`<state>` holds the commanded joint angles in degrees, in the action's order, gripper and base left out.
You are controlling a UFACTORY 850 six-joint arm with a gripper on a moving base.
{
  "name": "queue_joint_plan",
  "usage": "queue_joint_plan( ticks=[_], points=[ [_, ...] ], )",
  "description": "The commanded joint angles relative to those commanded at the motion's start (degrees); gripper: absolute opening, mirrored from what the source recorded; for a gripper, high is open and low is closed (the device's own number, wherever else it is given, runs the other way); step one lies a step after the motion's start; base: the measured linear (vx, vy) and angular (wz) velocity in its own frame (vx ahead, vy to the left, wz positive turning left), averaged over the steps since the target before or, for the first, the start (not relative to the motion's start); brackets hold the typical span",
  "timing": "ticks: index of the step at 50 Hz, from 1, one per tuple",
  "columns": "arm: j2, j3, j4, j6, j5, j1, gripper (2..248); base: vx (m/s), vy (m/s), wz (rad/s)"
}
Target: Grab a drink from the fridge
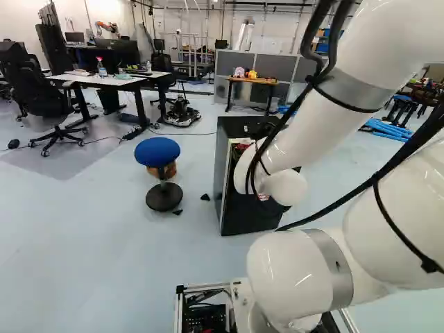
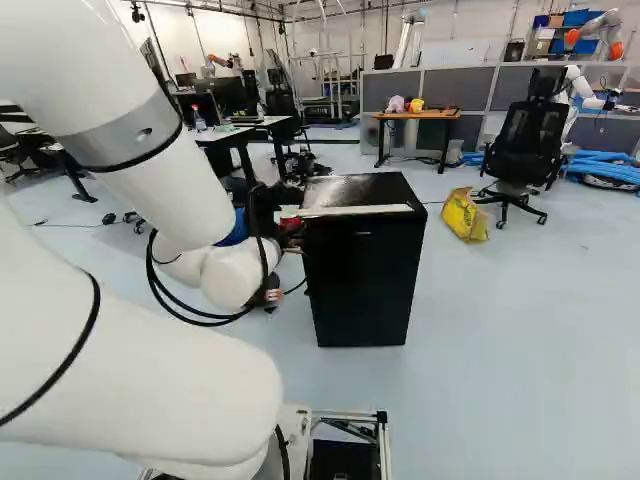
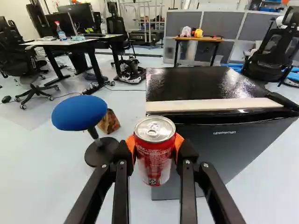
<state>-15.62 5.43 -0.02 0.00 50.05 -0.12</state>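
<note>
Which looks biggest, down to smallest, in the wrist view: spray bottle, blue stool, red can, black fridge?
1. Black fridge
2. Blue stool, red can: too alike to rank
3. Spray bottle

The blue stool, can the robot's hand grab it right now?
Probably not: the hand is shut on a red can and would likely need to put it down first, though nothing seems to block the way to the stool.

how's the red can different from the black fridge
The can is small and round, while the fridge is far bigger and boxy. The can is red with a silver top; the fridge is black, with a pale strip along its top edge. The can is held up between the fingers of the gripper, whereas the fridge stands on the floor. Both are upright.
</note>
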Motion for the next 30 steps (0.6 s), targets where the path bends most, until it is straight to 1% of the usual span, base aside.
queue_joint_plan(
  ticks=[30],
  points=[
    [-0.38,-0.43,0.02,0.0,-0.05,0.12,100,0.0,0.0,0.0]
  ],
)
